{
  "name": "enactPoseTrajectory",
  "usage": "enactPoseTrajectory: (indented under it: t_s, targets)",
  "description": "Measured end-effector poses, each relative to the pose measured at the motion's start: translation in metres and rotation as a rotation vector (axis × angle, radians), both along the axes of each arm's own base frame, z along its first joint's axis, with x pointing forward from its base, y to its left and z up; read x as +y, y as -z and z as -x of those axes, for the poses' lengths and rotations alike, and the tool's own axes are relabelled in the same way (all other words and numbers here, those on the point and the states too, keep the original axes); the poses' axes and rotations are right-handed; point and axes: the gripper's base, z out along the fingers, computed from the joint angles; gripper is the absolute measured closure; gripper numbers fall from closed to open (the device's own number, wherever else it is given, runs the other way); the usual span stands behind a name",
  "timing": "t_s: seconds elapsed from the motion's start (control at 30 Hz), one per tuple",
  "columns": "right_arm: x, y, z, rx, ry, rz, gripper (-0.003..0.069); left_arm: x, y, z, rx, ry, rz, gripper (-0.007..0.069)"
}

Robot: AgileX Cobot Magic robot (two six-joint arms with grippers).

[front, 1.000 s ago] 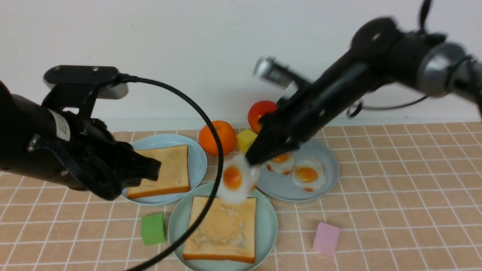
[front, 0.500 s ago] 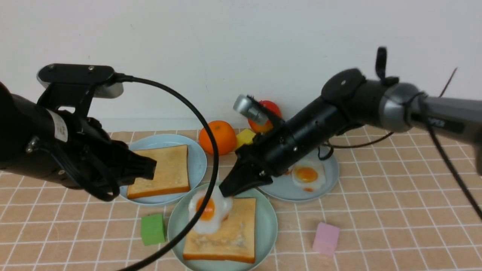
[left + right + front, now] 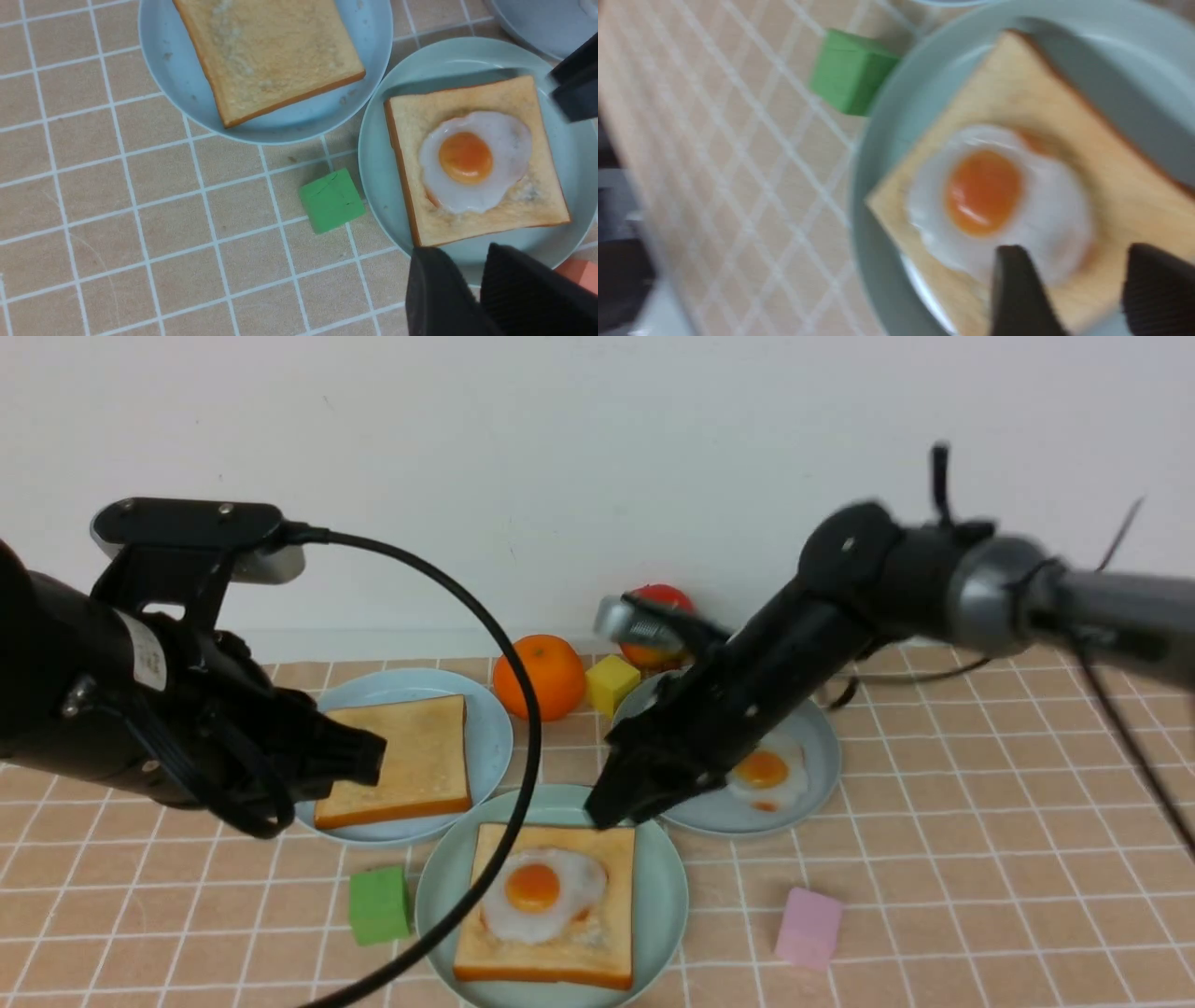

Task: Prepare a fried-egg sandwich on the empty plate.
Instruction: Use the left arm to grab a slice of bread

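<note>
The mint-green plate (image 3: 434,896) (image 3: 373,154) (image 3: 864,196) at the front centre now carries one toast slice (image 3: 597,933) (image 3: 406,121), and a fried egg (image 3: 537,891) (image 3: 467,161) (image 3: 985,191) lies flat on that slice. My right gripper (image 3: 611,812) (image 3: 1073,249) hovers over the plate's far rim, open and empty. A second toast slice (image 3: 420,747) (image 3: 275,51) rests on the sky-blue plate (image 3: 490,737). My left gripper (image 3: 369,761) (image 3: 460,249) hangs over that slice's left edge. Its fingers are slightly apart with nothing between them.
A grey-blue plate (image 3: 812,737) at the right holds another egg (image 3: 761,770). An orange (image 3: 540,677), a yellow cube (image 3: 611,683) and an apple (image 3: 665,597) stand at the back. A green cube (image 3: 380,903) and a pink cube (image 3: 808,926) flank the mint plate. A black cable (image 3: 523,709) arcs across the front.
My right gripper lowered the egg onto the toast on the mint plate, let it go, opened and drew back slightly. The left arm has barely moved.
</note>
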Motion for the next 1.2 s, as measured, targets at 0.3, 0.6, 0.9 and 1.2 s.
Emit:
enactPoseTrajectory:
  t_s: [0.3, 0.6, 0.9, 1.2]
  targets:
    - [-0.041, -0.108, 0.036, -0.221, 0.087, 0.187, 0.0151, -0.004, 0.01, -0.033, -0.088, -0.117, 0.066, 0.0439]
    - [-0.076, -0.168, 0.11, -0.344, 0.146, 0.18, 0.0159, 0.042, 0.029, -0.103, 0.091, -0.415, 0.09, 0.0406]
    - [-0.104, -0.137, 0.182, -0.46, 0.155, 0.117, 0.0243, 0.047, 0.074, -0.165, 0.205, -0.395, 0.077, 0.0316]
    - [-0.118, -0.135, 0.218, -0.525, 0.159, 0.089, 0.0666, 0.045, 0.133, -0.202, 0.302, -0.386, 0.003, 0.0309]
